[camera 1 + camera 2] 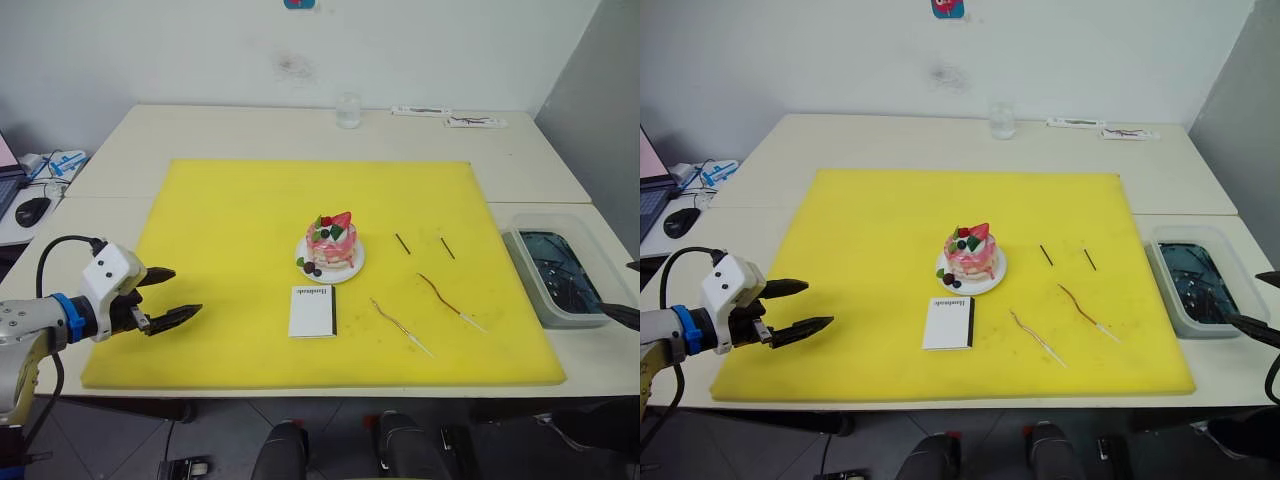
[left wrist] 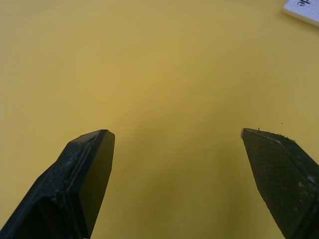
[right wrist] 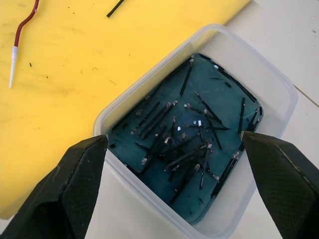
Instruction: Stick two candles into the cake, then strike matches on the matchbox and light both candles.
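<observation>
Right now both my claws are open and hold nothing: my left claw point(image 1: 170, 296) at eight o'clock from the cake point(image 1: 331, 246), my right claw point(image 3: 174, 144) above the water tub point(image 3: 279, 84). The dark red candle point(image 1: 441, 293) and tan candle point(image 1: 393, 318) lie flat at five o'clock from it. They look light, thin and easy to snap, so I should pinch one softly near its middle.

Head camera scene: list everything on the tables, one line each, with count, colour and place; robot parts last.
Foam mat: one, yellow, across the tables.
Frosted cake: one, pink, on a white plate, mat centre.
Flat matchbox: one, white, just in front of the cake.
Wavy candles: two, tan and dark red, lying right of the matchbox.
Short matches: two, dark, right of the cake.
Plastic tub: one, clear, holding dark sticks, right of the mat.
Glass: one, clear, far table.
Left gripper: open, over the mat's left edge.
Right gripper: open, above the tub.
</observation>
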Controlling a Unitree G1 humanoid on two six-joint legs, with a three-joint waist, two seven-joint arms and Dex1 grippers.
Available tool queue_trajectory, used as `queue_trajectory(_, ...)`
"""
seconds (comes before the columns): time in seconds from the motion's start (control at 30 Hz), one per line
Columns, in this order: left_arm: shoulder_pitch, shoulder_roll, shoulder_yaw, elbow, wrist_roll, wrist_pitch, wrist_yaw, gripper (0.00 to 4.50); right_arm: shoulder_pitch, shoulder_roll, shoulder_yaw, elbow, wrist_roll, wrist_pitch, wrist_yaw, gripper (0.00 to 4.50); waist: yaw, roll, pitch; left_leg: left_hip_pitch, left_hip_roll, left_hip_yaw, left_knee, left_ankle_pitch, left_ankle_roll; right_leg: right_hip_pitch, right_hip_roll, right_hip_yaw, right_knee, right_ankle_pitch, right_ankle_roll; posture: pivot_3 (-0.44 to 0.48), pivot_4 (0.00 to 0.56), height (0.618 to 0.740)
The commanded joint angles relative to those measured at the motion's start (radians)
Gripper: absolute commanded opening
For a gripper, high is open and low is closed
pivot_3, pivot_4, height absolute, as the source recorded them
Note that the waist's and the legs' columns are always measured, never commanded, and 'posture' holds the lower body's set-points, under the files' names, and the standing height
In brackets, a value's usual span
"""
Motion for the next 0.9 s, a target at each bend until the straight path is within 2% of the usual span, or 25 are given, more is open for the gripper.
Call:
queue_trajectory(0.03,-0.014,0.02,0.035,0.007,0.003,-0.036,-0.007,4.5,-0.01,-0.011,-0.012,0.0,0.006,-0.014,0.001,4.46,0.0,0.0,0.0,0.0,0.0,0.0,0.0,0.0,0.0,0.0,0.0,0.0,0.0,0.0,0.0,0.0,0.15,0.74)
queue_trajectory(0.23,0.015,0.025,0.054,-0.039,-0.054,0.033,-0.044,4.5,-0.025,-0.01,-0.019,-0.037,0.027,0.003,-0.007,4.46,0.0,0.0,0.0,0.0,0.0,0.0,0.0,0.0,0.0,0.0,0.0,0.0,0.0,0.0,0.0,0.0,0.15,0.74)
queue_trajectory(0.43,0.054,0.022,0.044,-0.244,-0.194,0.203,-0.079,4.5,-0.07,-0.01,0.004,-0.19,0.093,0.092,-0.022,4.46,-0.001,0.0,0.0,0.0,0.0,0.0,0.0,0.0,0.0,0.0,0.0,0.0,0.001,0.0,0.0,0.0,0.15,0.74)
queue_trajectory(0.7,0.063,-0.069,-0.034,-0.583,-0.415,0.375,0.026,4.5,-0.067,0.03,0.027,-0.497,0.238,0.3,-0.104,4.46,0.002,0.0,0.0,0.0,0.001,0.0,0.001,0.0,0.0,0.001,0.0,0.0,0.001,0.0,0.0,0.0,0.15,0.74)
queue_trajectory(0.9,-0.042,-0.118,-0.15,-0.671,-0.458,0.384,0.09,4.5,0.035,0.073,0.067,-0.696,0.264,0.443,-0.206,4.46,0.005,0.0,0.0,0.001,0.0,-0.001,0.002,0.0,0.0,0.003,0.001,0.0,0.0,0.0,0.001,0.0,0.15,0.74)
